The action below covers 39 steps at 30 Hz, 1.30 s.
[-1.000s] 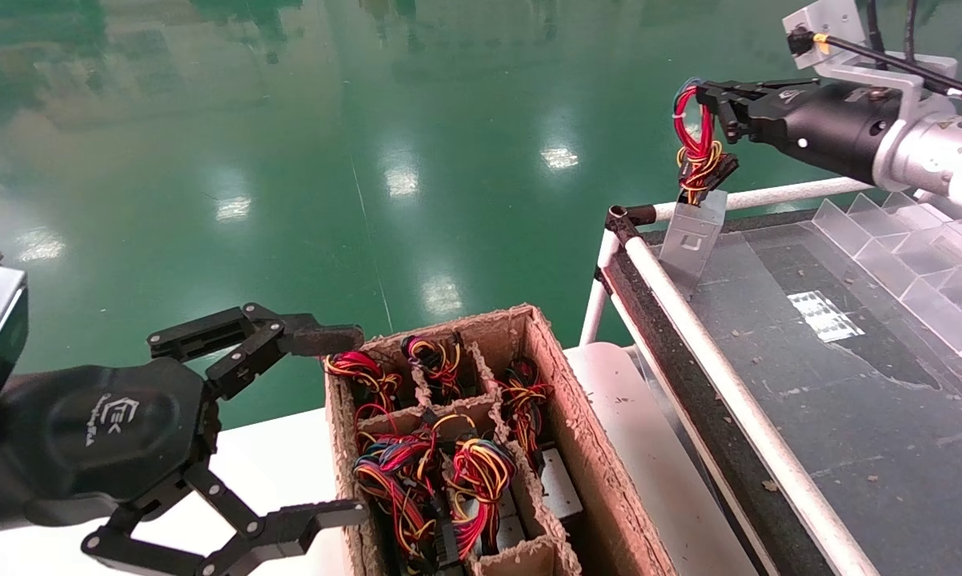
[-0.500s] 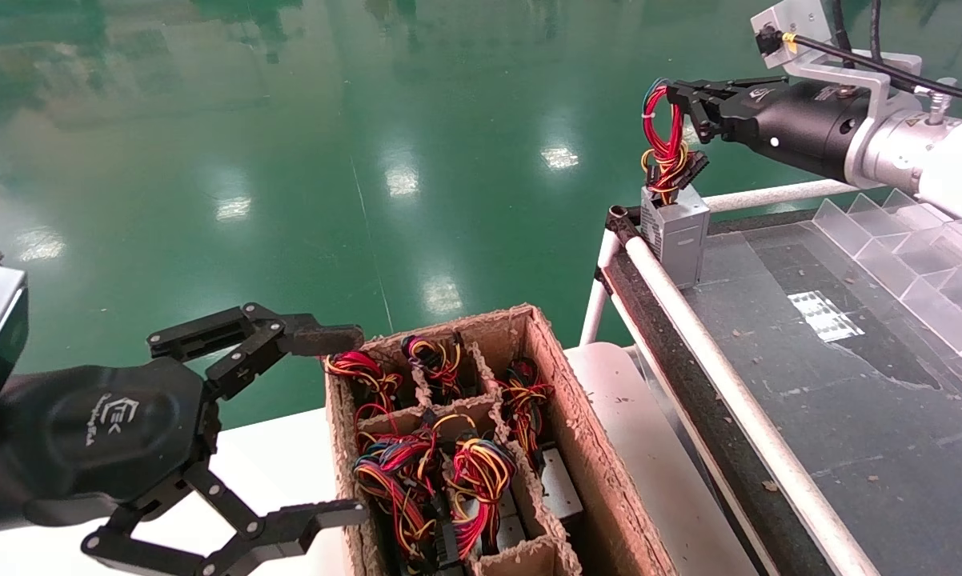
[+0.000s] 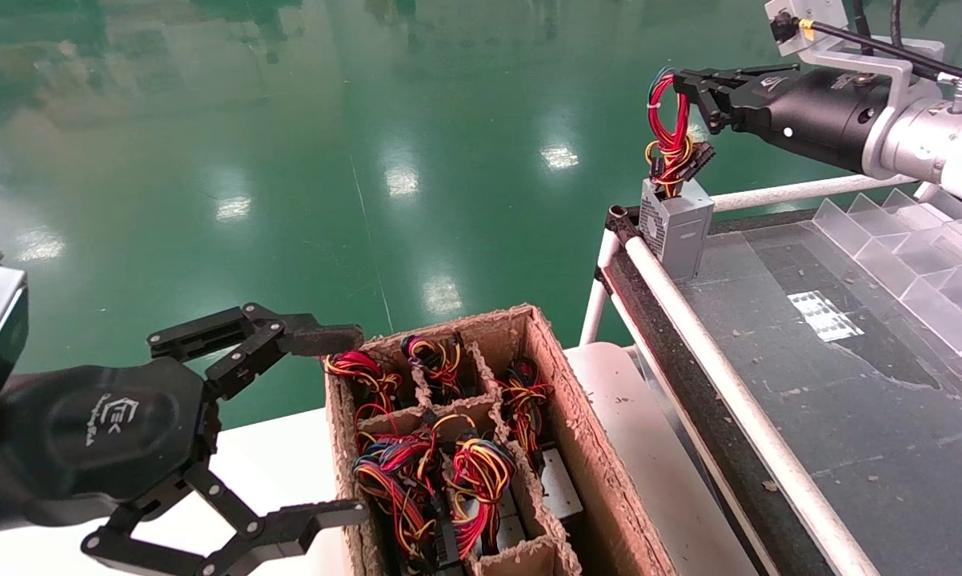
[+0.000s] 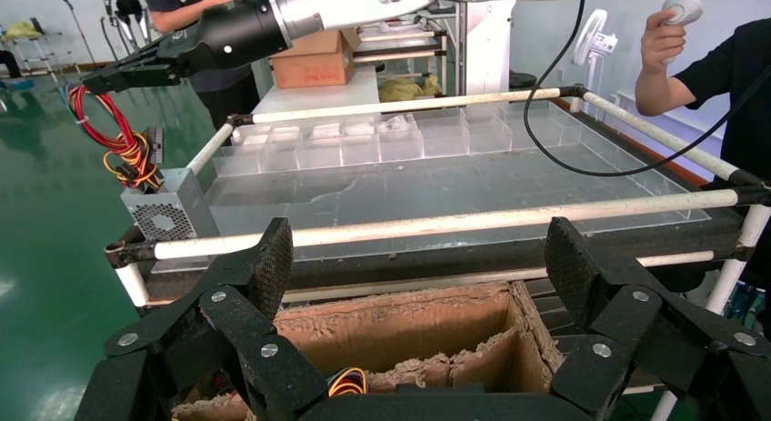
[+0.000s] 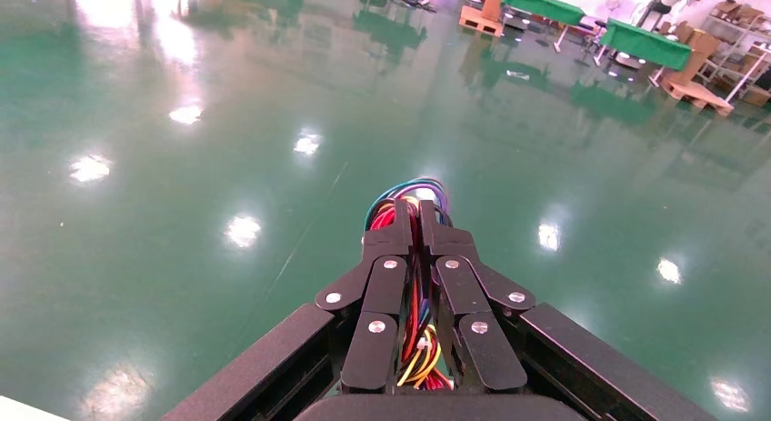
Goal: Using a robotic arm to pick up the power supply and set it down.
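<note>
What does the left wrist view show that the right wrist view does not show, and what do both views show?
Of the two wrist views, only the left shows the power supply box with its round vent grille, standing at the corner of the railed table, plus the cardboard box below and the left gripper open above it. Only the right wrist view shows the right gripper from behind, its fingers pressed together on the wires over the green floor. Both views show the wire loop held by the right gripper.
</note>
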Each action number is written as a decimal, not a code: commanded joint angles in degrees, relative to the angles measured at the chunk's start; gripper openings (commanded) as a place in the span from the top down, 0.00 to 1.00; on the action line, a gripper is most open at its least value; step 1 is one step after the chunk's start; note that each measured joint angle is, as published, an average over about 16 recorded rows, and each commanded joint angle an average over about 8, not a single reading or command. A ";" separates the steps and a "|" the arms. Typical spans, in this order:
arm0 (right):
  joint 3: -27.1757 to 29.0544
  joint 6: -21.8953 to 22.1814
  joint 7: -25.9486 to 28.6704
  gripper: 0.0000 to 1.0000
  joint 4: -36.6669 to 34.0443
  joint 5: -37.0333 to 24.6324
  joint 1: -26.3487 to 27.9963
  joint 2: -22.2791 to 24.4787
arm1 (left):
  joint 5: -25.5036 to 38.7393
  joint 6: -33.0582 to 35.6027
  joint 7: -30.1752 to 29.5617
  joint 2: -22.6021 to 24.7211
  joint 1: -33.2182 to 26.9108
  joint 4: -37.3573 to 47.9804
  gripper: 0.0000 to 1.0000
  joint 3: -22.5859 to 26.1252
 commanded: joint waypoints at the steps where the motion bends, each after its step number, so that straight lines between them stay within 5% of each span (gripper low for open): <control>1: -0.01 -0.30 -0.07 0.93 -0.05 -0.01 -0.03 0.05 | 0.00 0.00 0.00 0.00 0.00 0.00 0.00 0.00; 8: -0.01 -0.37 -0.59 0.12 -0.22 -0.01 -0.44 0.57 | -0.01 -0.01 0.01 -0.01 0.00 0.00 0.00 0.02; 10: 0.06 -0.29 -0.65 0.00 -0.26 0.08 -0.52 0.66 | -0.01 -0.01 0.01 -0.01 -0.01 0.00 0.00 0.02; 25: 0.66 -0.50 -0.68 0.00 -0.23 0.96 -0.39 1.70 | -0.03 -0.02 0.03 -0.02 -0.01 0.00 0.00 0.05; 39: 5.25 -8.57 1.91 0.00 3.40 7.75 0.93 5.12 | -0.06 -0.05 0.04 -0.03 -0.01 0.02 0.00 0.07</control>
